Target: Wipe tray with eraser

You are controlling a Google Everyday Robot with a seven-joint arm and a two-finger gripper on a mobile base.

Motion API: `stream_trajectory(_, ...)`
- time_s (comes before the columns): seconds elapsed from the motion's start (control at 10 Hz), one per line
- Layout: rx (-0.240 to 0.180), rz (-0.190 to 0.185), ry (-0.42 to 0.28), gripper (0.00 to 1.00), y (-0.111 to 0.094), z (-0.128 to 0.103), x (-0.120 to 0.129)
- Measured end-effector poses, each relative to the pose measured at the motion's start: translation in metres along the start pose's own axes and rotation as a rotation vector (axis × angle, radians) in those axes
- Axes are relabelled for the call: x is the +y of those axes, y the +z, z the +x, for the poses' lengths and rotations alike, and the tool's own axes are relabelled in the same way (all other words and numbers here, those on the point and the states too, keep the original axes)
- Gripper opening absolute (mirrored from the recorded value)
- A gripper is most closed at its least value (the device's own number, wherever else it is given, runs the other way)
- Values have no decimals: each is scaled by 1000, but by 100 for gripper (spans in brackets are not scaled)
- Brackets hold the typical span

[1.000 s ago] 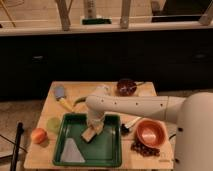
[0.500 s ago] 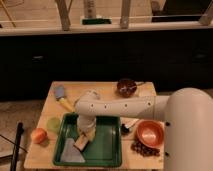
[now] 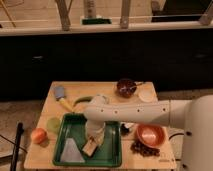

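The green tray [image 3: 111, 154] lies on the front left of the wooden table. My gripper [image 3: 93, 140] reaches down into the tray from the white arm [image 3: 135, 112] that stretches in from the right. It is shut on the eraser [image 3: 90, 147], a small tan block, and presses it onto the tray floor near the middle. A pale triangular sheet [image 3: 71, 150] lies in the tray's left part, just left of the eraser.
An orange bowl [image 3: 150, 134] and a dark cluster [image 3: 143, 148] sit right of the tray. A blue-headed brush [image 3: 62, 96], a dark bowl [image 3: 126, 86] and a white disc [image 3: 147, 95] are at the back. An orange fruit [image 3: 38, 135] and a pale green item [image 3: 53, 123] lie left of the tray.
The gripper with the eraser slid from the tray's upper middle down to the left, then a little back right toward the front. The arm's elbow shifted with it.
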Motion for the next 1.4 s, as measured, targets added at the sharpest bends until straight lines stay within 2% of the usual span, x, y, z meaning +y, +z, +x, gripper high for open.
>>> stream_trajectory(0.1, 10, 11, 43, 0, -6, 16, 13)
stream_trajectory(0.3, 26, 28, 91, 0, -14, 40, 14)
stream_trajectory(0.5, 41, 40, 118, 0, -21, 62, 3)
stream_trajectory(0.7, 47, 48, 108, 0, -23, 68, -14)
stream_trajectory(0.9, 38, 44, 64, 0, -16, 57, -39)
stream_trajectory(1.1, 13, 26, -11, 0, -2, 35, -63)
stream_trajectory(1.4, -18, 2, -70, 0, 12, 8, -56)
